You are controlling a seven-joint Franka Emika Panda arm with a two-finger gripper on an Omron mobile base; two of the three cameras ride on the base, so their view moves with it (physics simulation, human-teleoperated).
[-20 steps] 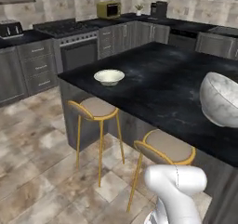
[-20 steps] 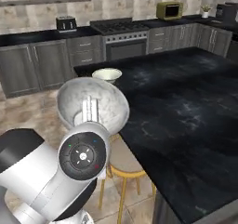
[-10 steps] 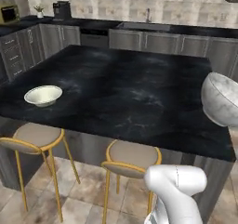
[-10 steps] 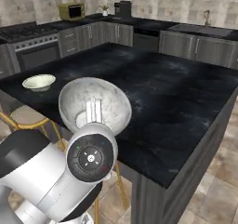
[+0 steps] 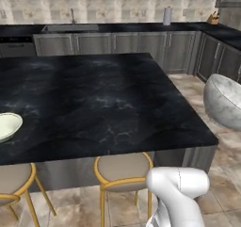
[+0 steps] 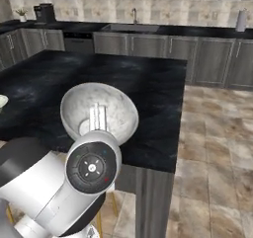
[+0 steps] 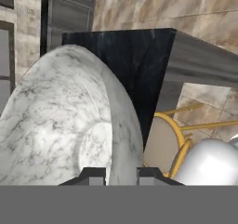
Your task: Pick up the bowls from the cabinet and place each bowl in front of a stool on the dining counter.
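Observation:
My gripper (image 7: 122,174) is shut on the rim of the mottled grey-white marble bowl (image 7: 60,121), with one dark fingertip on each side of the rim. The bowl (image 6: 99,111) is held tilted in the air off the right end of the dining counter (image 5: 103,94), and it also shows at the right edge as a grey bowl (image 5: 226,101). The cream bowl (image 5: 7,125) sits on the counter's near left part, above the left stool (image 5: 14,179). A second stool (image 5: 123,167) stands under the counter's near edge beside my arm, seen as a gold ring (image 7: 162,148).
Behind the island runs a black wall countertop over grey base cabinets (image 5: 117,42), with a sink tap (image 6: 134,16) and a pale canister (image 5: 166,16). A coffee machine (image 6: 44,12) stands at the far left. Tiled floor (image 6: 212,148) spreads to the right of the island.
The whole scene has swung left as the base moved along the island; the cream bowl has slid to the left edge. The marble bowl stays in my gripper.

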